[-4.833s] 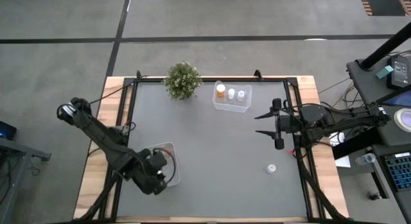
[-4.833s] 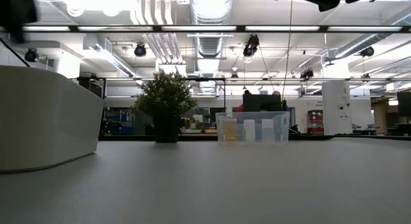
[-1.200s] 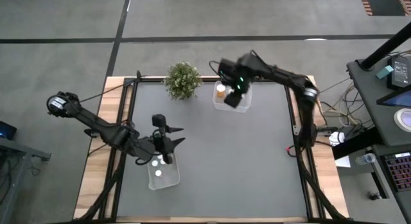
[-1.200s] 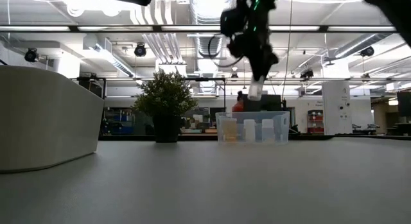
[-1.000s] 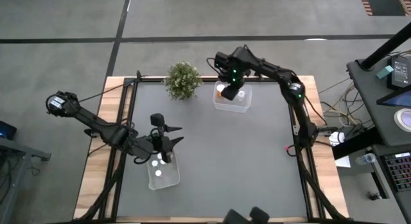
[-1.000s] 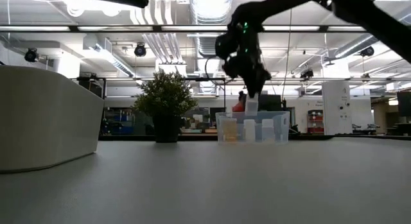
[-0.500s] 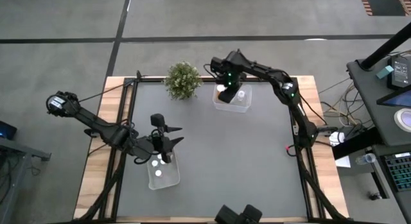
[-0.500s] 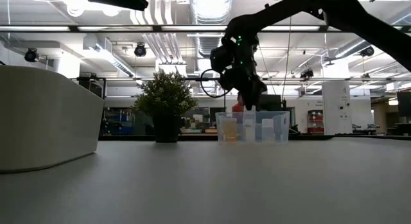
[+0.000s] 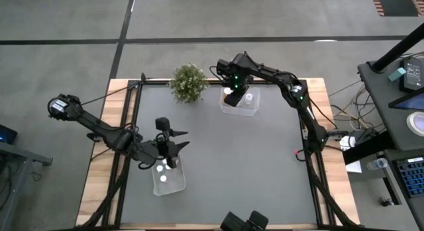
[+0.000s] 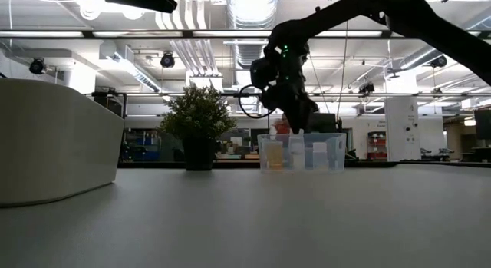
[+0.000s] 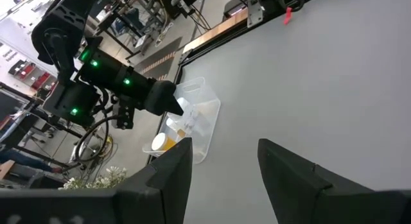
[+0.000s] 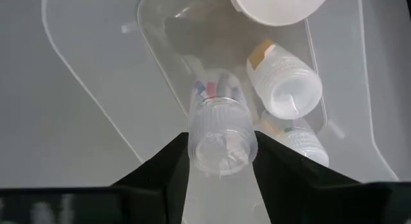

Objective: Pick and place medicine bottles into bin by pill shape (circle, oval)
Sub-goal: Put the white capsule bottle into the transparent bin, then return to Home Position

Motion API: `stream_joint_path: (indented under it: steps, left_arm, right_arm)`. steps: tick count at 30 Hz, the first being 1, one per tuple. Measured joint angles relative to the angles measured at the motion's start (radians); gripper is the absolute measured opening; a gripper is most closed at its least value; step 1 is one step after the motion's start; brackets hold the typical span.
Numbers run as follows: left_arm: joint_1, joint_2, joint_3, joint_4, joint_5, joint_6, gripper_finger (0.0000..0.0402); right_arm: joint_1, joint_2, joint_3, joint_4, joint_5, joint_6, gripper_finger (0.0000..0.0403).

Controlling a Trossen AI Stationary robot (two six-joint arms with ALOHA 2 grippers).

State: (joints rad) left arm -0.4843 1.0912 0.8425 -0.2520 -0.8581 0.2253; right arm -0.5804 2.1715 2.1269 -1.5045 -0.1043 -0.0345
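My right gripper [image 9: 233,95] reaches over the clear bin [image 9: 241,104] at the table's far side, shut on a clear medicine bottle [image 12: 212,95] with coloured pills inside. The bottle stands lowered inside that bin [image 10: 301,151], beside white-capped bottles [image 12: 284,99] and an orange one [image 9: 227,93]. My left gripper [image 9: 187,139] hangs open and empty above a second clear bin [image 9: 171,186] near the table's left front, which holds several white-capped bottles [image 9: 161,169]. My right gripper pinches the bottle's ribbed cap [image 12: 196,151] between its two fingers, coming from above and pointing down. The bottle hangs upright below the fingers, inside the far bin's walls. I cannot tell whether its base touches the bin's floor.
A green bushy plant [image 9: 188,83] stands at the far edge, just left of the far bin. The grey table top [image 9: 252,165] lies bare between the two bins and toward the right front. Black frame rails [image 9: 311,171] run along the table's sides.
My right gripper has come over from the table's right side and has sunk with the bottle down into the far bin. It has closed on the bottle, which has stayed upright.
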Motion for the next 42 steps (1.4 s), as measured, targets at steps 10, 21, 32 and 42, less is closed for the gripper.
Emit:
stream_joint_path:
  steps: [10, 21, 32, 42]
  left_arm:
    - [0.0, 0.0, 0.0, 0.0, 0.0, 0.0, 0.0162]
    - [0.0, 0.0, 0.0, 0.0, 0.0, 0.0, 0.0162]
    - [0.0, 0.0, 0.0, 0.0, 0.0, 0.0, 0.0162]
    - [-0.005, 0.0, -0.002, 0.0, 0.0, -0.002, 0.0162]
  right_arm:
    - [0.0, 0.0, -0.002, 0.052, 0.0, 0.0, 0.0175]
    - [0.0, 0.0, 0.0, 0.056, 0.0, -0.001, 0.0176]
    - [0.034, -0.052, -0.003, 0.226, 0.001, -0.03, 0.0168]
    - [0.146, -0.185, -0.055, 0.256, 0.003, -0.025, 0.0136]
